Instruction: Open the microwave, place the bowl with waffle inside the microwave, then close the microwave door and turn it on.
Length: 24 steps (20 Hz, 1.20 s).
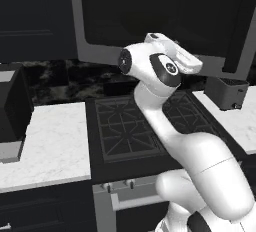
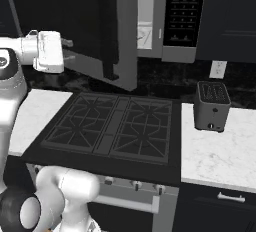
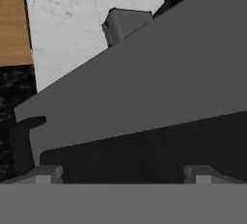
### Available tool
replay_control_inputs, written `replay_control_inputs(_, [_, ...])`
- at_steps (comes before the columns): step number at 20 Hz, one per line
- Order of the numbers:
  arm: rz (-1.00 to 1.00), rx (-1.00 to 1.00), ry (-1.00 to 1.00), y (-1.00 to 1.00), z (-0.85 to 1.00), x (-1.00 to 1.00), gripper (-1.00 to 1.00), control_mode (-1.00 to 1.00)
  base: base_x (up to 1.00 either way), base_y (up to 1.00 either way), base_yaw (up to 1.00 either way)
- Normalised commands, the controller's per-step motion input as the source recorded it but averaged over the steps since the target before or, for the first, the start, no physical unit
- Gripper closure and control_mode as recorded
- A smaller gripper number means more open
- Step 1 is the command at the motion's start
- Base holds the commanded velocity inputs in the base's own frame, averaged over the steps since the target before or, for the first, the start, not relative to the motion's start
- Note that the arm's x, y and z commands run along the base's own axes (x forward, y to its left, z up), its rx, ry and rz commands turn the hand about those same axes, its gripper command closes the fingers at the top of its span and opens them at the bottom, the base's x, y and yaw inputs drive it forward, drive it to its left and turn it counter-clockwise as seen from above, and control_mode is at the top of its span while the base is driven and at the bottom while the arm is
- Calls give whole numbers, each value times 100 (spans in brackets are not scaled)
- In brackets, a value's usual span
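Note:
The microwave (image 2: 172, 26) hangs above the stove, with its pale interior (image 2: 145, 11) showing. The microwave door (image 2: 107, 31) stands swung partly open to the left; from the left base view it is a big dark glass panel (image 1: 145, 6) in a grey frame. My gripper (image 2: 69, 49) is open, level with the door's lower outer edge and close beside it. In the hand view the door's grey frame (image 3: 159, 83) crosses the picture just beyond my gripper (image 3: 123, 175), with nothing between the fingertips (image 3: 48, 174). The bowl with the waffle is out of view.
A black stove top (image 2: 110, 126) lies below the microwave. A grey slotted toaster (image 2: 212, 105) stands on the white counter (image 2: 220, 151) to the right. A black boxy appliance (image 1: 11, 106) sits on the left counter (image 1: 50, 146).

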Motion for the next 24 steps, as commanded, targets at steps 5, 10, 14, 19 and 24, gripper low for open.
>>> replay_control_inputs(5, [42,33,20,-62,0,54,-100,-100,0,0,0])
replay_control_inputs(10, [45,25,17,-48,-2,99,-100,-100,0,0,0])
replay_control_inputs(14, [45,17,4,-36,-26,100,-100,-100,0,0,0])
replay_control_inputs(19, [45,11,-14,-12,-37,78,-100,-100,0,0,0])
replay_control_inputs(24, [41,9,-50,0,-16,0,-100,-100,0,0,0])
